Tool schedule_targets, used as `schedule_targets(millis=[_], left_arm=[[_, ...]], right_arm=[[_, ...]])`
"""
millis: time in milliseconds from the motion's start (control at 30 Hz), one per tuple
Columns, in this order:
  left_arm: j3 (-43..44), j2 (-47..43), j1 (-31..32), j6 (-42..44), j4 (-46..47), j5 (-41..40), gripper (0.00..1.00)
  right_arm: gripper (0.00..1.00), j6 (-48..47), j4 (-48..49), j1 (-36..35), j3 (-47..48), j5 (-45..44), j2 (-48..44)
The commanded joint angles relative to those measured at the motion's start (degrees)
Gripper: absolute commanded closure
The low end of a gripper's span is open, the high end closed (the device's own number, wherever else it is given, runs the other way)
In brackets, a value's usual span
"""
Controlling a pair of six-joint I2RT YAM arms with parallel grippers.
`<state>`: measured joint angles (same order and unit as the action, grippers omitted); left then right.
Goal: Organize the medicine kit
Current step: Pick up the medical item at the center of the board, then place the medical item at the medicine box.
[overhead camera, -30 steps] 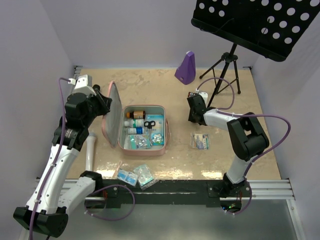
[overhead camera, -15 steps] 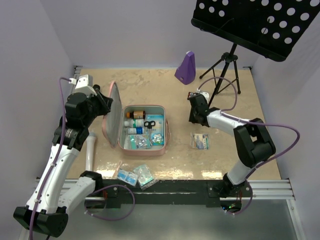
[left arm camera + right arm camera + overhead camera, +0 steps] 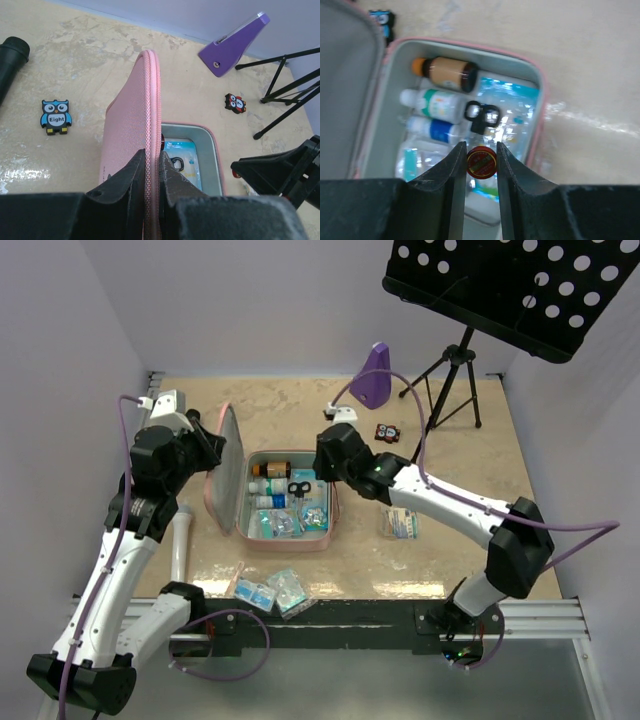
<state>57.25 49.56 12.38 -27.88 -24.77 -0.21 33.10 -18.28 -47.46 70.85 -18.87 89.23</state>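
The right hand (image 3: 480, 149) is closed on a small red round tin (image 3: 481, 163), pinched between both fingers above the open medicine kit (image 3: 290, 541). The left hand (image 3: 152, 156) is clamped on the rim of the kit's lid (image 3: 131, 125), which stands upright along the case's left side.

The kit is a pink zip case with rounded corners and a pale grey lining, lying left of centre on the counter (image 3: 300, 410). Inside, a brown bottle (image 3: 447, 73) with an orange cap lies at the far end. Two white bottles (image 3: 434, 103) lie next to it, and black scissors (image 3: 482, 113) rest on blue-and-clear packets.

Just right of the case a packet (image 3: 401, 523) lies on the counter, and more packets (image 3: 270, 592) sit at the near edge. Behind the case, open counter runs back to a purple metronome (image 3: 372, 375), a small red owl piece (image 3: 388, 432) and the legs of a music stand (image 3: 450, 365). A blue owl piece (image 3: 55, 116) lies on the counter just outside the lid.
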Motion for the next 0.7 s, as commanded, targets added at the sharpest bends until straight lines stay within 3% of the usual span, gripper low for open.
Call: schedule_targets(millis=[0,333,500,667], left_arm=[[-1.79,0.27,-0.25,0.11,-1.50,0.73,1.00],[-1.36,-0.51,-0.34,0.63,-2.91,0.47,1.00],[-1.27,-1.04,-0.25,0.72,-3.53,0.56,1.00],[-1.79,-1.48,-0.25,0.63,-3.70,0.47,1.00]], right_arm=[[0.92,1.70,-1.67,-3.78,6.22,-1.26,4.45],[0.93,-1.20,-2.81,-3.43,16.50,-1.69,16.58],[0.64,-1.37,-3.16,-3.25,19.76,-1.25,19.31],[0.53,-1.29,-3.25,-3.25,20.56,-1.25,19.58]])
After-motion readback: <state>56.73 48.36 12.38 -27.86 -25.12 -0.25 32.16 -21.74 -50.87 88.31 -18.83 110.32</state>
